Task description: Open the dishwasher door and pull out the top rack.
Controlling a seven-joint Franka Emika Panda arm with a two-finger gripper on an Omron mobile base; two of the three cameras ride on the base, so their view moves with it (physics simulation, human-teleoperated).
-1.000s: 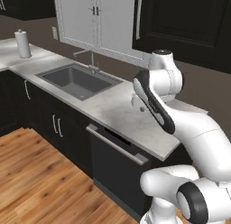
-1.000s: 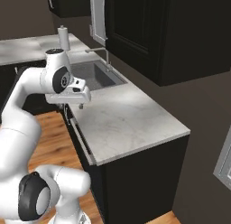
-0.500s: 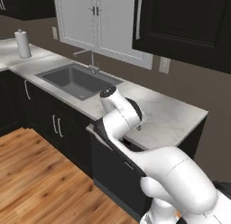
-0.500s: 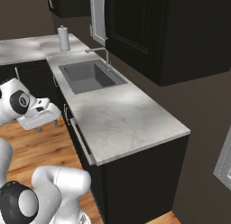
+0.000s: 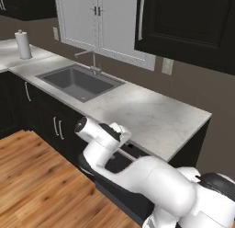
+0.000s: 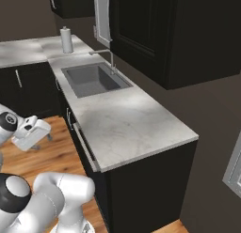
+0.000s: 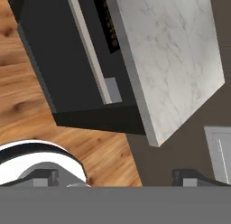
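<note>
The dishwasher door (image 7: 54,60) is a wide black panel under the marble counter (image 7: 167,47). Its long silver bar handle (image 7: 90,51) runs along the top edge. A dark strip shows between the handle and the counter's edge. In the right base view the handle (image 6: 84,143) lies just under the counter lip. My gripper (image 7: 116,177) hangs out in front of the door, over the wooden floor. It is open, its fingertips (image 7: 45,175) are far apart, and it holds nothing. It touches neither door nor handle. My hand (image 6: 33,132) is low and left of the door. The top rack is hidden.
A steel sink (image 5: 80,82) with a faucet (image 5: 94,61) is set in the counter left of the dishwasher. A paper towel roll (image 5: 22,44) stands at the far left. Narrow black cabinet doors (image 5: 50,123) are left of the dishwasher. The wooden floor (image 5: 32,185) lies in front.
The arm has swung down from above the counter to a low place in front of the dishwasher door. The gripper has stayed open.
</note>
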